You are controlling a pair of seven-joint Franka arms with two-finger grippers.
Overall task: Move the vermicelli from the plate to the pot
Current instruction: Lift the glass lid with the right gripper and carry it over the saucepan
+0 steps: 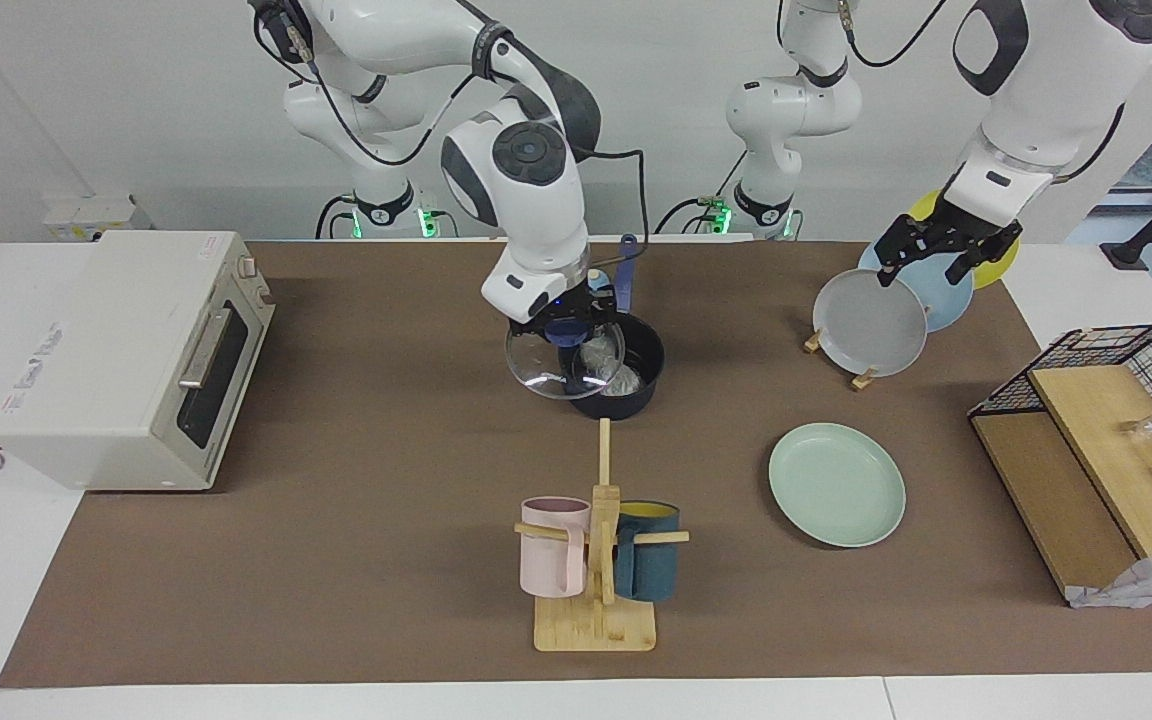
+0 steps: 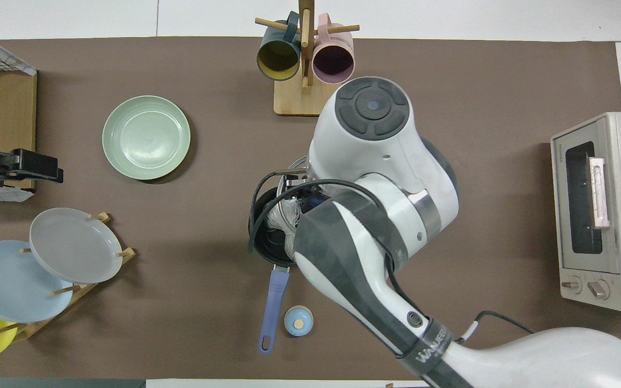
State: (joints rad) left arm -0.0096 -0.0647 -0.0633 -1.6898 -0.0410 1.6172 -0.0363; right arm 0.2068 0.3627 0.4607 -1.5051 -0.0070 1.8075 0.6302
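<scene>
Right jaws (image 1: 568,322) clamp glass lid (image 1: 564,362) over pot (image 1: 636,385) — left jaws (image 1: 939,258) spread wide, empty.

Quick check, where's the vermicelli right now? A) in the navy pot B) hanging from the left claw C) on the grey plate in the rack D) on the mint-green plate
A: the whitish vermicelli lies inside the pot, seen through the glass lid that the right claw holds over it, while the mint-green plate is bare.
</scene>
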